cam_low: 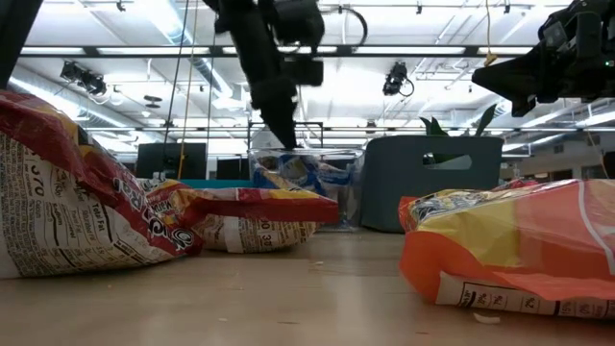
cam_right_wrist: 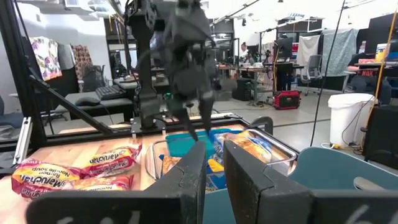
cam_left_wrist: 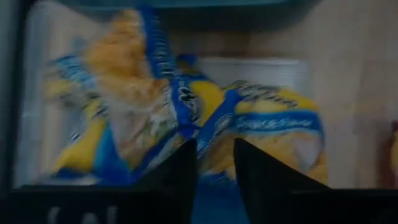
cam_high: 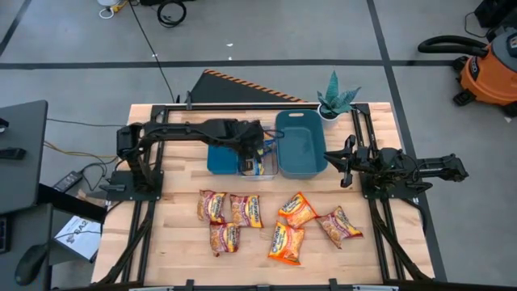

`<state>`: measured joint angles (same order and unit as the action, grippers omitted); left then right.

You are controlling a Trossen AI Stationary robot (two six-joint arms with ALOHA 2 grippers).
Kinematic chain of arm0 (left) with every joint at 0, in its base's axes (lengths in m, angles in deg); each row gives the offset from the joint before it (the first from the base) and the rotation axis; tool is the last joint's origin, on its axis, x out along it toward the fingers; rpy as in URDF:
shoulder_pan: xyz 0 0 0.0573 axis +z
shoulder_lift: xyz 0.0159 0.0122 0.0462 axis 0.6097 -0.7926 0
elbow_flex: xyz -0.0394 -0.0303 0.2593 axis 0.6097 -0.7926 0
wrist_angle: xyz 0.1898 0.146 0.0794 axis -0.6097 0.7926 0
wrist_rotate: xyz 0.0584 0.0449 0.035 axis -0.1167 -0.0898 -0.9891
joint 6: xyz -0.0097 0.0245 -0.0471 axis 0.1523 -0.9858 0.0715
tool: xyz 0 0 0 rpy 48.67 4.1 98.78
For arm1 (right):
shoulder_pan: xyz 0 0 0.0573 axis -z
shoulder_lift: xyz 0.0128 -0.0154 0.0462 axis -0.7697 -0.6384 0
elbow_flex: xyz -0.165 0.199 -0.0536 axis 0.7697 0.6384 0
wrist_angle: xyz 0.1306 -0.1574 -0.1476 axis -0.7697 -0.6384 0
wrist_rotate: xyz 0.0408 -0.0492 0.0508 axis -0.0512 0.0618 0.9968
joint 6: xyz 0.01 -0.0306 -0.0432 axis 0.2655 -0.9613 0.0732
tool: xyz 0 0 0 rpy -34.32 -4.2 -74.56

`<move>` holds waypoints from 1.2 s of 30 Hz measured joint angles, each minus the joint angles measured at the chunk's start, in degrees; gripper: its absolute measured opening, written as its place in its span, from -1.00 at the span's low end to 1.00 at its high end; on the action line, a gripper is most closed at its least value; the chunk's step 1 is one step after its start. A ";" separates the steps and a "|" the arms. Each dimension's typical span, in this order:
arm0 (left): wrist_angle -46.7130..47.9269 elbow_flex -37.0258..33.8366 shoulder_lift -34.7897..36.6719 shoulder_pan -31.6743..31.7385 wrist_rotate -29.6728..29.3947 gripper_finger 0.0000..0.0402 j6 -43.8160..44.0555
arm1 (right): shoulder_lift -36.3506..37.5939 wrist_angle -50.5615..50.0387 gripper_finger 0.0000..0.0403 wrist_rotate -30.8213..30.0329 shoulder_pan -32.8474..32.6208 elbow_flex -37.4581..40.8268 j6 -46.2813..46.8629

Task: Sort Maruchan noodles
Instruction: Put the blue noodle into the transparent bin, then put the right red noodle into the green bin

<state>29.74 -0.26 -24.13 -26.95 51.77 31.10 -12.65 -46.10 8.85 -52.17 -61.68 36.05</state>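
Blue-and-yellow noodle packets (cam_high: pixel 254 166) (cam_left_wrist: pixel 267 118) lie piled in a clear bin (cam_high: pixel 272 171) (cam_right_wrist: pixel 281 151). My left gripper (cam_high: pixel 257 144) (cam_left_wrist: pixel 215 155) hangs open just above them, fingers pointing down, holding nothing. Three red packets (cam_high: pixel 230 214) lie flat on the table's near left part, and two orange packets (cam_high: pixel 297 212) and a dark red one lie to their right. My right gripper (cam_high: pixel 335 162) (cam_right_wrist: pixel 214 165) waits open at the table's right side, beyond the large teal bin (cam_high: pixel 303 145), pointing toward the bins.
A smaller blue bin (cam_high: pixel 220 158) stands left of the clear bin, and the large teal bin right of it. A potted plant (cam_high: pixel 338 99) sits at the far right corner. Bare wood shows between the bins and the packet rows.
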 joint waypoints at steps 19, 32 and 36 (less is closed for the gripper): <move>3.81 -1.52 0.96 -20.96 13.44 -0.19 14.38 | -0.02 0.02 -0.69 0.00 0.02 0.00 0.00; 0.52 -1.41 -5.65 -35.83 -1.92 -0.21 29.32 | -0.02 0.01 -0.69 -0.01 0.02 0.01 0.02; 0.38 -0.12 -8.92 -37.61 -2.97 -0.20 33.28 | -0.02 -0.02 -0.69 0.00 0.02 0.01 0.02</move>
<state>30.12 -0.38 -33.05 -64.56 48.80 64.38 -12.67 -46.13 8.85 -52.16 -61.67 36.07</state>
